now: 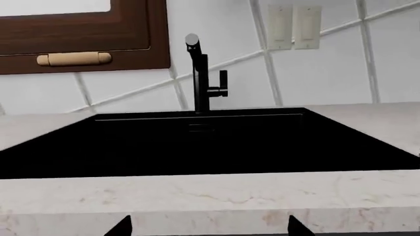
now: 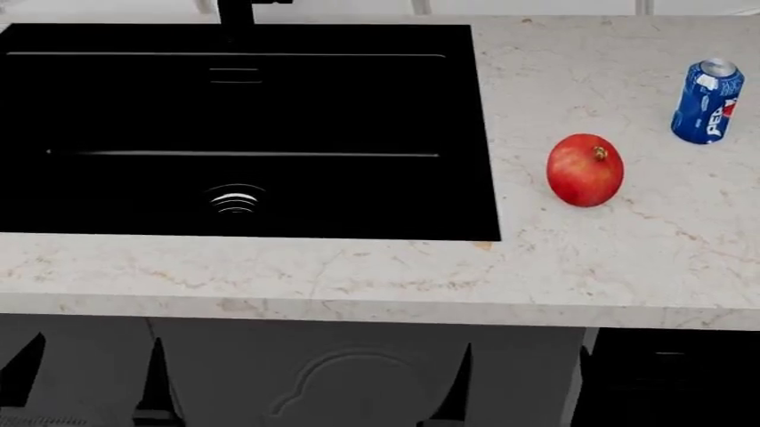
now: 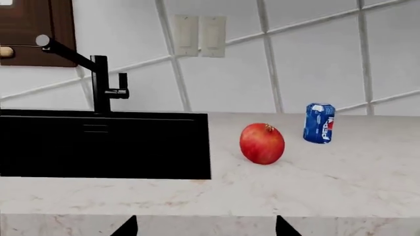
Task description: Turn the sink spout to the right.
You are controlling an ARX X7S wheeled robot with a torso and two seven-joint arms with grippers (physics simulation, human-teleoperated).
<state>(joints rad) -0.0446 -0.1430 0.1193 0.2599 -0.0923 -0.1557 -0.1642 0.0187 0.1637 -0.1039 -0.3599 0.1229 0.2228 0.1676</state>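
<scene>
Since nothing touches the sink spout (image 3: 66,52) yet, we judge the task unstarted. It branches off its upright post at the back rim of the sink (image 2: 238,116), angled forward over the basin. Our left hand (image 1: 208,227) and right hand (image 3: 204,226) show fingertips spread, holding nothing, low before the worktop (image 2: 570,258) edge, far from the faucet. Apple (image 2: 585,170) and can (image 2: 707,101) sit aside.

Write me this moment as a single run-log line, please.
phase: pre-approach | sink spout: untouched, over sink | both arms: low, short of counter | fingers: tips only visible
</scene>
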